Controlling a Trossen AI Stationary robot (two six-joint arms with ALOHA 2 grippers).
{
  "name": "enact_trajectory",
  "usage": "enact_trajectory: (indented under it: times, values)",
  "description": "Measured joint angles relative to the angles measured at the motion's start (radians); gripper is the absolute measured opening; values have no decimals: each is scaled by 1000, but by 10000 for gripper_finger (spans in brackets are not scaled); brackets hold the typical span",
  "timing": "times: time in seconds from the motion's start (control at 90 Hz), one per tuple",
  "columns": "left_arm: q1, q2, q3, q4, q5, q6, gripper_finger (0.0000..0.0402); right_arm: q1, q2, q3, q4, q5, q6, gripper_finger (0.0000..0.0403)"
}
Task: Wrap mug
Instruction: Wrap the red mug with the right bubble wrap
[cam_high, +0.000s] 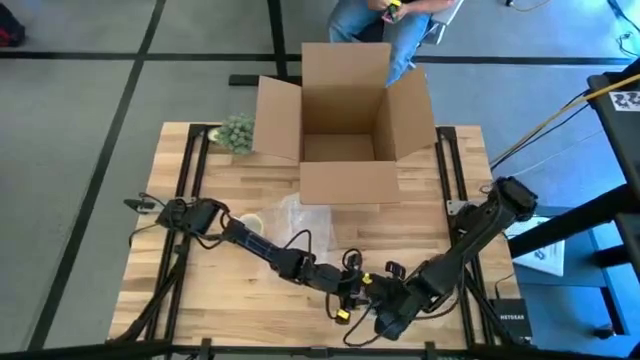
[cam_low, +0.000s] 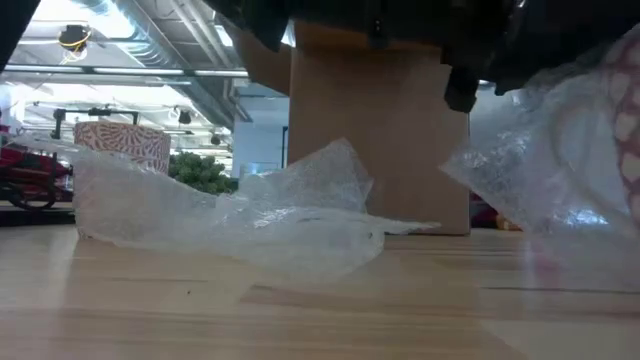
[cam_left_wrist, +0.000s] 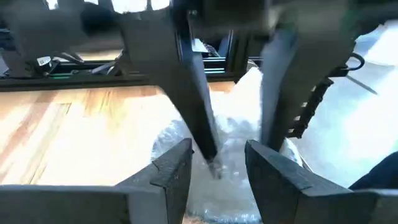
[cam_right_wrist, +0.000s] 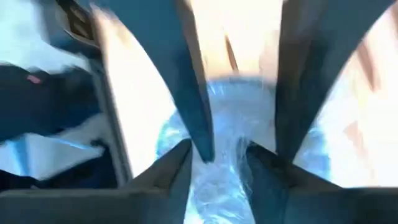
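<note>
Near the table's front edge my left gripper (cam_high: 352, 288) and my right gripper (cam_high: 382, 302) meet tip to tip. Each has its fingers apart at a bundle of clear bubble wrap (cam_low: 560, 170). A red dotted pattern (cam_low: 626, 150) shows through the bundle at the low view's right edge; I cannot tell whether it is the mug. In the left wrist view the right gripper's fingers (cam_left_wrist: 202, 118) come in from the opposite side, around the same bundle (cam_left_wrist: 239, 134). A second loose sheet of bubble wrap (cam_high: 292, 218) lies flat on the table behind the grippers. My left gripper (cam_left_wrist: 217, 171) has bubble wrap (cam_left_wrist: 224, 186) between its two fingers, coming at it level from the table's left. Which part of the bundle, and how many layers, does not show. My right gripper (cam_right_wrist: 219, 162) has crumpled wrap (cam_right_wrist: 225, 134) between its fingers, coming from the table's right. The fingers hide any place of contact.
An open cardboard box (cam_high: 345, 130) stands at the far middle, with a green plant (cam_high: 237, 132) to its left. A pale round thing (cam_high: 250, 222) sits by the loose sheet; a red-and-white patterned thing (cam_low: 122, 145) shows behind that sheet. A person (cam_high: 385, 20) sits beyond the table.
</note>
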Motion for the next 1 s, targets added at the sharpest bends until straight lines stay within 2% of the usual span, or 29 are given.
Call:
enact_trajectory:
  times: [0.189,0.467,0.556,0.722,1.0]
  values:
    - [0,0,-1,1,0,1,134,1,-79,-1,-43,0,0,160]
    - [0,0,-2,4,0,0,134,9,-87,0,-56,-23,-1,158]
    - [0,0,-2,4,0,0,134,8,-59,-1,-59,-32,-9,131]
    - [0,0,-3,4,-1,2,134,8,-10,-1,-24,-7,-71,17]
    - [1,0,-3,3,-1,-3,134,7,98,0,-20,25,-81,3]
